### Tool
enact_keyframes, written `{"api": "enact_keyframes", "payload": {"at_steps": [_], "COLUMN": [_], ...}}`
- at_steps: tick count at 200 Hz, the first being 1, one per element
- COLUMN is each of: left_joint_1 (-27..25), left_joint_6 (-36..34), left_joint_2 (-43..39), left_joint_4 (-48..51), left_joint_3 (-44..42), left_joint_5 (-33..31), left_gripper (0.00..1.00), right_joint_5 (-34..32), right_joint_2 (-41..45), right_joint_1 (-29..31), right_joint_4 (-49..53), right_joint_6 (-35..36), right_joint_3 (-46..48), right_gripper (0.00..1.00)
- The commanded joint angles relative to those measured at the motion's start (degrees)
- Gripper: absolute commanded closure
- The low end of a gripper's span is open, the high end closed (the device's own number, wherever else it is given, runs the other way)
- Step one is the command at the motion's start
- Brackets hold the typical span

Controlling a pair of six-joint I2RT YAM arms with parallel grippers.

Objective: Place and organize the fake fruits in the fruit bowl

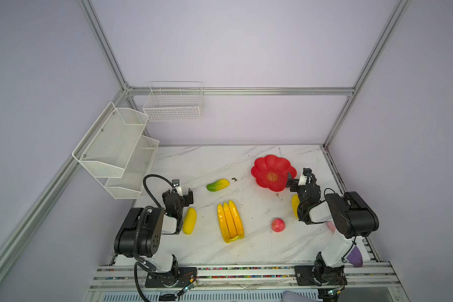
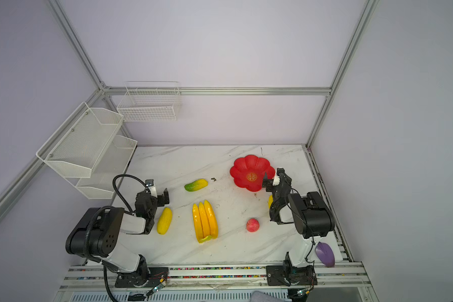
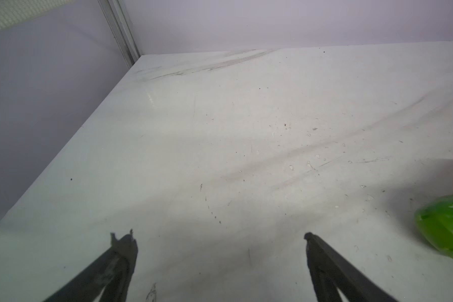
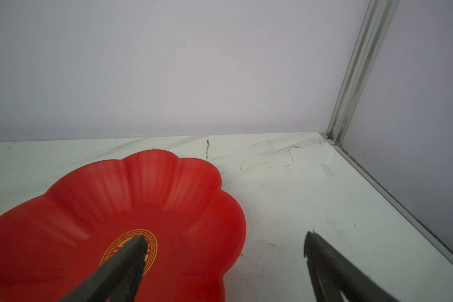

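Nearest the front edge, a purple scoop [image 2: 324, 254] lies beside the right arm's base. On the marble table [image 1: 246, 251], the red-pink apple [image 1: 278, 225] sits right of centre, the banana bunch [image 1: 230, 221] in the middle and a ridged yellow fruit [image 1: 189, 221] just beside the left arm. A second yellow fruit [image 1: 295, 205] is partly hidden under the right arm.

The left gripper [image 3: 216, 236] is spread wide over bare table and holds nothing; the green-yellow mango [image 1: 217, 184] lies near it.

Farther back, the right gripper [image 4: 225, 236] is also spread wide and empty. One finger is over the right side of the red bowl [image 1: 266, 163], the other outside its scalloped rim. The bowl holds no fruit. Its gold emblem [image 1: 272, 177] shows a character in a fret ring, too small to read.

White baskets [image 1: 110, 151] hang on the walls behind.
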State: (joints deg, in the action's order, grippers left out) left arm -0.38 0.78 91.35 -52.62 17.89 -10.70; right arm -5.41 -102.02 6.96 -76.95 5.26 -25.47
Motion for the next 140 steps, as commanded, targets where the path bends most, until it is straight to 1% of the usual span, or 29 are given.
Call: {"api": "enact_keyframes", "payload": {"at_steps": [1,98,140], "left_joint_1": [0.4,0.4,0.4], "left_joint_6": [-0.5,-0.5,-0.5], "left_joint_2": [-1.1,-1.0,-1.0], "left_joint_4": [-2.1,-2.1,-2.1], "left_joint_3": [3.7,3.7,3.6], "left_joint_5": [0.3,0.3,0.2], "left_gripper": [0.0,0.0,0.0], "right_joint_5": [-0.6,0.4,-0.3], "right_joint_2": [0.0,0.0,0.1], "right_joint_1": [0.2,0.2,0.2], "right_joint_4": [-4.3,-4.4,-4.7], "right_joint_6": [1.8,1.9,1.9], "right_joint_3": [1.0,1.0,1.3], "right_gripper": [0.03,0.03,0.03]}}
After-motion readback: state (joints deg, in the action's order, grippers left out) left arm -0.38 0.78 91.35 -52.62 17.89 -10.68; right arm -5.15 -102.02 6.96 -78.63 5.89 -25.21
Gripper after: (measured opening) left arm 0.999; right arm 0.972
